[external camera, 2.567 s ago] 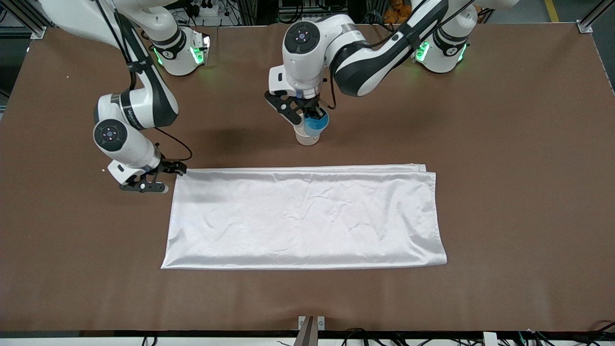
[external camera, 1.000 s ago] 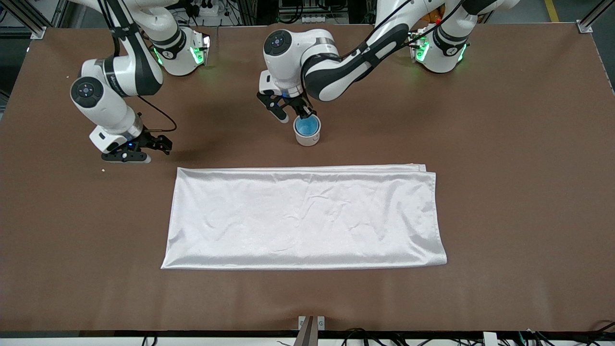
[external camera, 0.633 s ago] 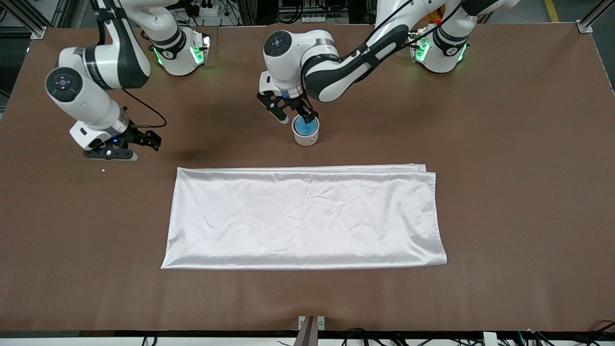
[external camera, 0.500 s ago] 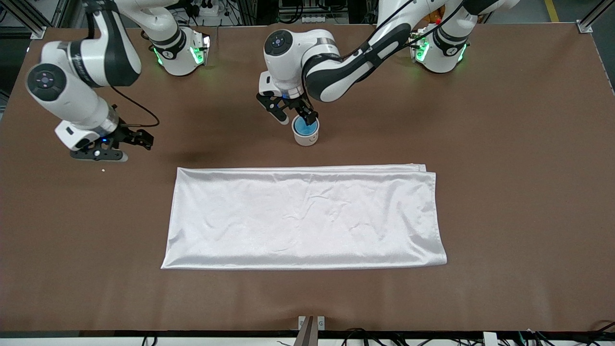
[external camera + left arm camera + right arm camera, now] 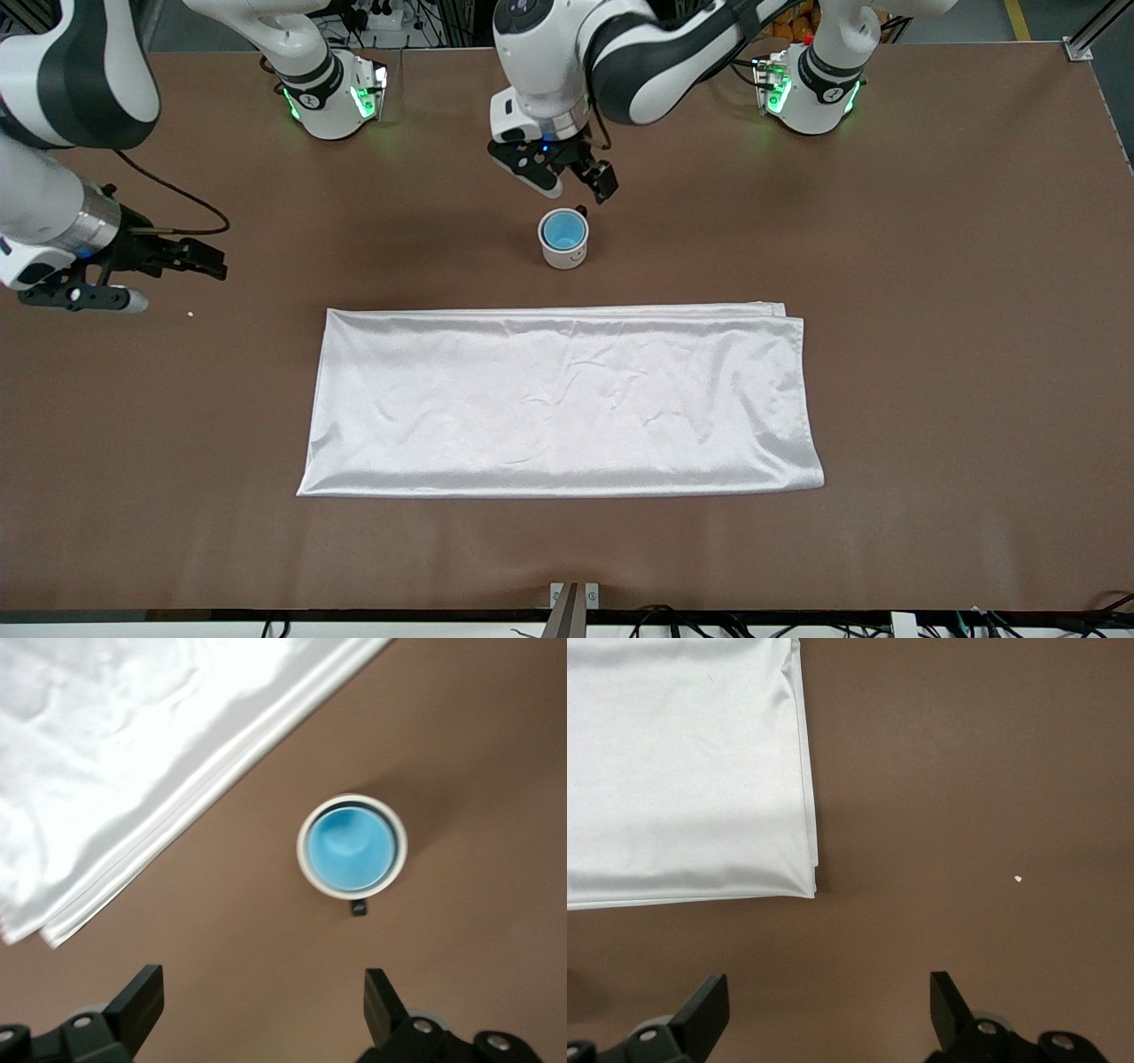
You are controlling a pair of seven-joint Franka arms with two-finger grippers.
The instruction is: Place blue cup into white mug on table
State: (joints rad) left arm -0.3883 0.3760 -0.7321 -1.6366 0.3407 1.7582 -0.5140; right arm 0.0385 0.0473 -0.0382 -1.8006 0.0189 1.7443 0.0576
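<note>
Lying nearest the front camera, the glossy, creased white cloth point(image 5: 560, 400) is spread flat on the matte brown table point(image 5: 957, 354), unmoved. Just past its edge, the smooth round blue cup point(image 5: 562, 231) nests inside the cylindrical white mug point(image 5: 564, 254), whose dark marks are unreadable. The left gripper point(image 5: 569, 177), jaws apart, has let go and risen above them, while the right gripper point(image 5: 133, 282), jaws apart, has drawn off toward its table end.

We see blue cup point(image 5: 563, 230) nested upright inside white mug point(image 5: 564, 255), black handle; mug stands on brown bench point(image 5: 930, 266).
</note>
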